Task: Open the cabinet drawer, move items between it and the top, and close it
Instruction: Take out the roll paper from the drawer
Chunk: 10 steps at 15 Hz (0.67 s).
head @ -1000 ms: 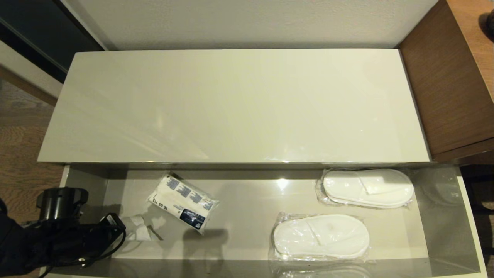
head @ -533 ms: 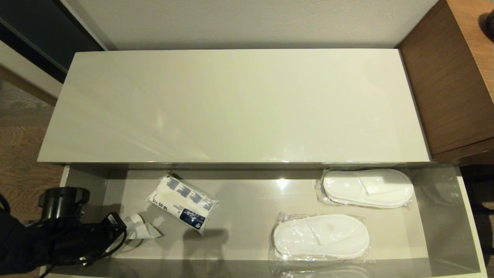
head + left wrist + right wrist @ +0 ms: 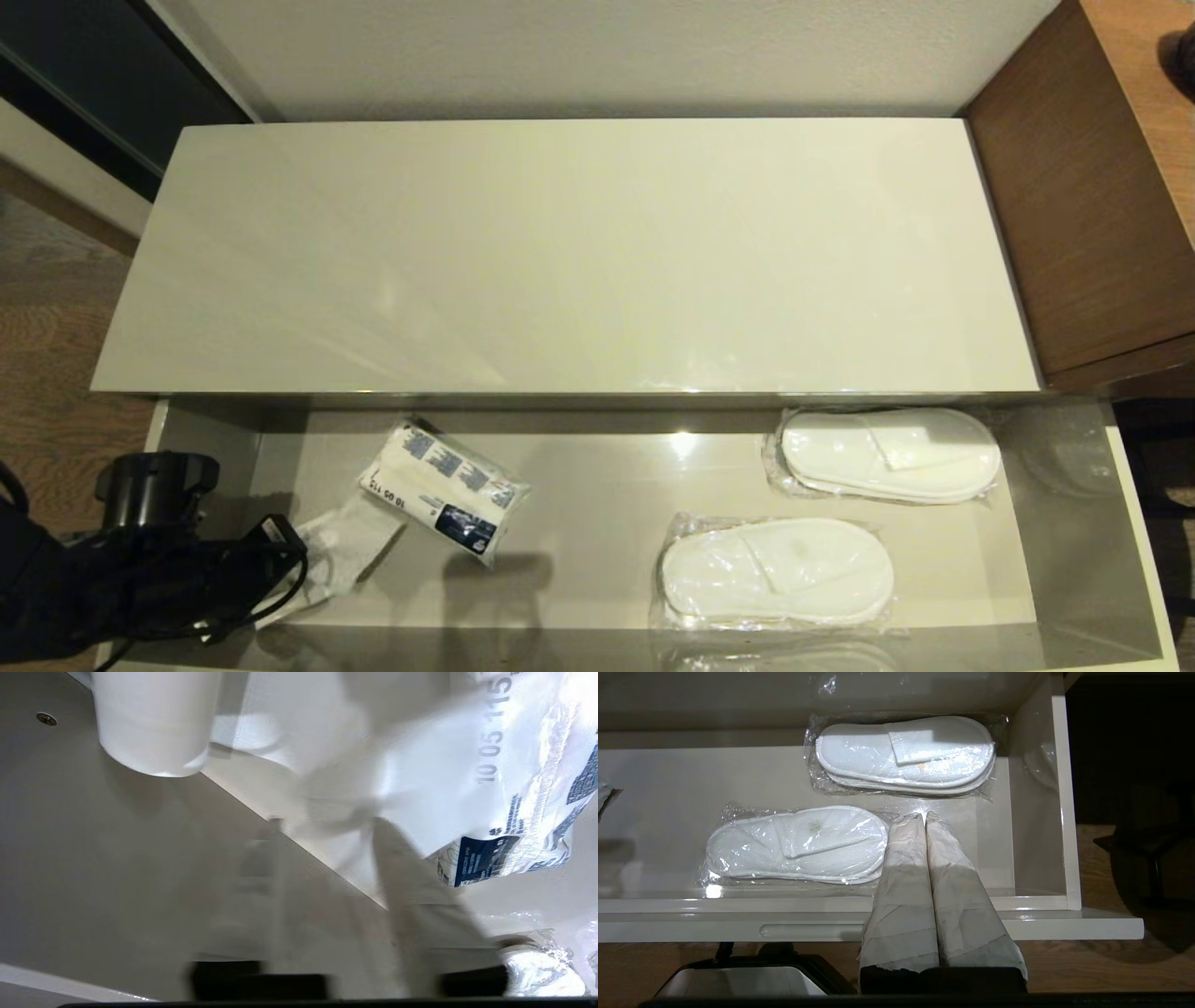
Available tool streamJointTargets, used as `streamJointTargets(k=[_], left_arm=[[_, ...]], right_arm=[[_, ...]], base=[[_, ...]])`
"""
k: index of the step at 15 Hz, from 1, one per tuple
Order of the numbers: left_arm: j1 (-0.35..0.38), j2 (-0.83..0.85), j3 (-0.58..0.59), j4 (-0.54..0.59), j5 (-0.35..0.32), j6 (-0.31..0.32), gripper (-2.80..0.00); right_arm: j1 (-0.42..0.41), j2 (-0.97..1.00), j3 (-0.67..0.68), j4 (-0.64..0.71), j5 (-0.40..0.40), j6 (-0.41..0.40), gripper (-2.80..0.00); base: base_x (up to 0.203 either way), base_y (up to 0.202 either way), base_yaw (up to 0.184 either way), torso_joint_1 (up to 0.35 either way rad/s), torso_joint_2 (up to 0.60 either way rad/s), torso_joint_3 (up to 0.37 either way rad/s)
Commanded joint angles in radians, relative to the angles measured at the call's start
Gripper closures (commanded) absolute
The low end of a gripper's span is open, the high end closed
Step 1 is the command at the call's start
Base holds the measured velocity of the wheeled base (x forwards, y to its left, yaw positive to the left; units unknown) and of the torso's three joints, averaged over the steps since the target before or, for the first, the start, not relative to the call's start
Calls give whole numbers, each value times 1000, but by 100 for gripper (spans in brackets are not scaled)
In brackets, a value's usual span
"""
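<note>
So the drawer (image 3: pixel 1134 523) is open, and the toilet roll (image 3: pixel 152 723) and slippers (image 3: pixel 775 569) lie inside. Our left gripper (image 3: pixel 327 891) (jaws parted, blurred) holds nothing; the right gripper (image 3: pixel 924 819) is closed, idle. We still must shut it.

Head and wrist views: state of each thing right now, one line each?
cabinet drawer: pulled open.
top: bare.
toilet-paper roll: in the drawer's left end, tail loose.
far slippers pack: sealed, flat in drawer.
near slippers pack: sealed, flat in drawer.
printed packet: flat in drawer.
left gripper: open, empty, over the tail.
right gripper: shut, empty.
</note>
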State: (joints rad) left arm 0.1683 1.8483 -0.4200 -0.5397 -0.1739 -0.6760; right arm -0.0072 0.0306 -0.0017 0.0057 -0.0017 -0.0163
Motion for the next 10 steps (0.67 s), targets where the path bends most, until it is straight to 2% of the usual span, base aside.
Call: streamJointTargets(k=[1,10], left_arm=[[0,-1,-2,-5,-1,-5,-280],[0,2,-5,-3,5,-7,-280]], right_arm=[[0,0,0,0,0,-1,0],[0,0,0,-1,0,-1,0]], base=[[0,0,0,0,0,0],[0,0,0,0,0,0]])
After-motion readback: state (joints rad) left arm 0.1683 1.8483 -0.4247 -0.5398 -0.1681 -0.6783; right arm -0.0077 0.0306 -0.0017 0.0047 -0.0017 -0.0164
